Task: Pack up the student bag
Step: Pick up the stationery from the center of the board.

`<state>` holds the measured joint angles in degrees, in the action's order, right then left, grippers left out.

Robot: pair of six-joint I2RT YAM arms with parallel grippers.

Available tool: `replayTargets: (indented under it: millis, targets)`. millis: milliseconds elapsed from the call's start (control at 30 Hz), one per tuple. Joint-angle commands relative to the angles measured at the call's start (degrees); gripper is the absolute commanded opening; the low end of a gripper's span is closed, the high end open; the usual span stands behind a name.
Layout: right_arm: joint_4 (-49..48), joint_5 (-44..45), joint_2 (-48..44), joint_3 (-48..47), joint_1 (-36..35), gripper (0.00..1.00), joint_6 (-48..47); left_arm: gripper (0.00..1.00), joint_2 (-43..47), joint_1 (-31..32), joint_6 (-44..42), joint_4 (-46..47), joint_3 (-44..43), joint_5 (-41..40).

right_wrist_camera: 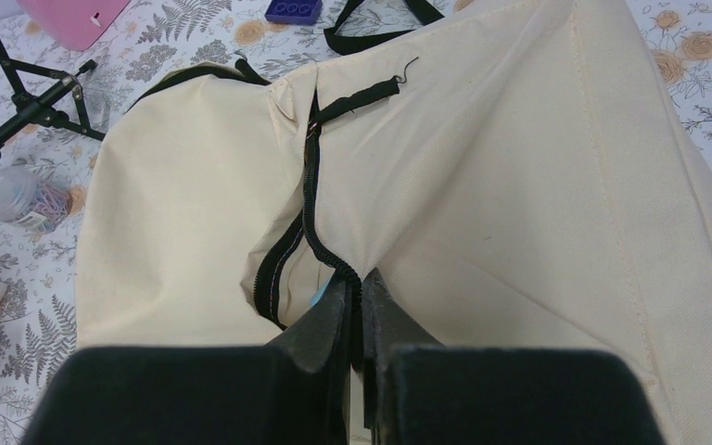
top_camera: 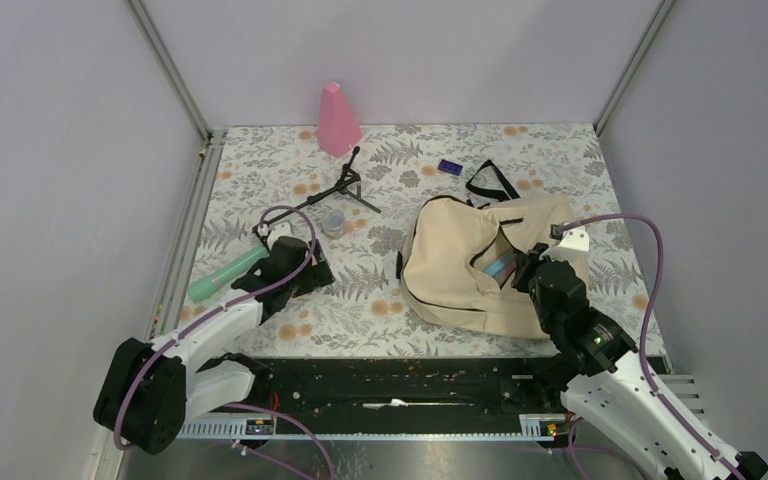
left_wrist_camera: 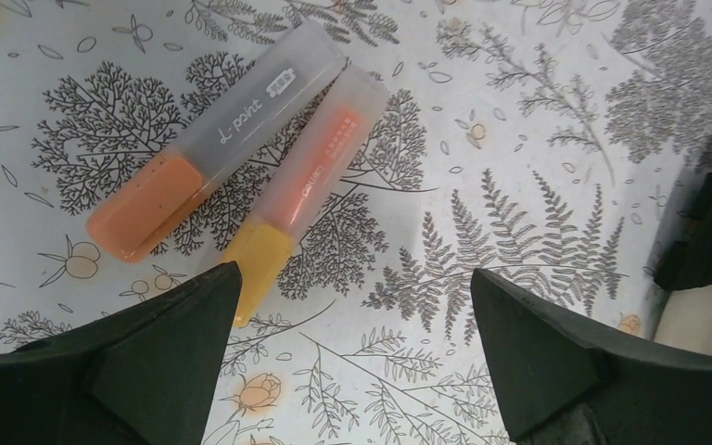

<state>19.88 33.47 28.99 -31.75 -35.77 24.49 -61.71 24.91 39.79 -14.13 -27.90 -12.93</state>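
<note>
Floral tablecloth (top_camera: 370,300) bears student bag (top_camera: 450,265), right jaws pinching zipper (right_wrist_camera: 308,204)

Bright, even diffuse light, soft faint shadows, wrist views sharp mid-frame, right pincer (right_wrist_camera: 360,283) blurred up close

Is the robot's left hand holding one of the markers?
No, the left fingers stand wide apart with nothing between them, and the orange marker and the yellow marker lie on the table beyond them.
</note>
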Motion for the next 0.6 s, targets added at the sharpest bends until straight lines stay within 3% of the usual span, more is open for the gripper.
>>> replayTargets:
  millis: [0, 267, 567]
  targets:
    - [-3.2, 0.1, -0.9, -2.4, 0.0, 0.00, 0.5, 0.99, -2.4, -0.6, 0.8, 1.1, 0.3, -0.8]
    - [-3.2, 0.4, -3.1, -2.0, 0.1, 0.00, 0.4, 0.98, -4.7, -1.6, 1.2, 2.8, 0.3, 0.4]
    - [-3.2, 0.1, -2.4, -2.2, 0.1, 0.00, 0.7, 0.75, -6.1, -1.5, 1.5, 4.3, 1.6, 3.0]
